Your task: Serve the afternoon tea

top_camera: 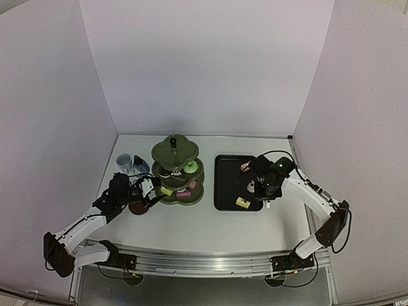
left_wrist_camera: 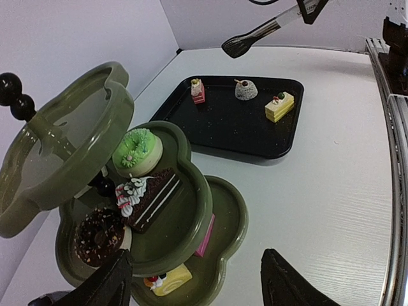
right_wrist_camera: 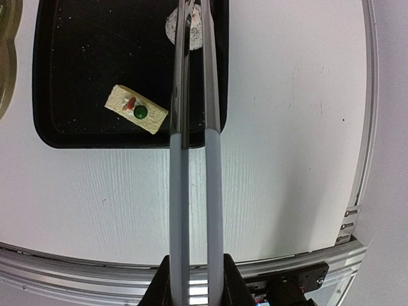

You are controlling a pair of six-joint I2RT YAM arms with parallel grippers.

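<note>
The olive-green three-tier stand [top_camera: 178, 167] stands left of centre. Its middle tier holds a green cake [left_wrist_camera: 137, 151], a chocolate slice [left_wrist_camera: 148, 196] and a chocolate doughnut [left_wrist_camera: 99, 236]. On the bottom tier lie a yellow roll [left_wrist_camera: 169, 279] and a pink slice [left_wrist_camera: 205, 236]. My left gripper [left_wrist_camera: 197, 290] is open at the stand's near-left side, with the tiers' edge showing between its fingers. My right gripper [right_wrist_camera: 196, 274] is shut on the white tongs [right_wrist_camera: 213, 191], which hang closed over a grey dome cake [right_wrist_camera: 182, 22]. A yellow cake [right_wrist_camera: 136, 109] and a pink cake [left_wrist_camera: 198, 91] also lie on the tray.
The black tray [top_camera: 224, 191] lies right of the stand. A pale cup [top_camera: 123, 162] and a dark-blue pot [top_camera: 140, 167] stand at the back left, and a brown saucer [top_camera: 138, 207] lies below my left gripper. White walls close three sides.
</note>
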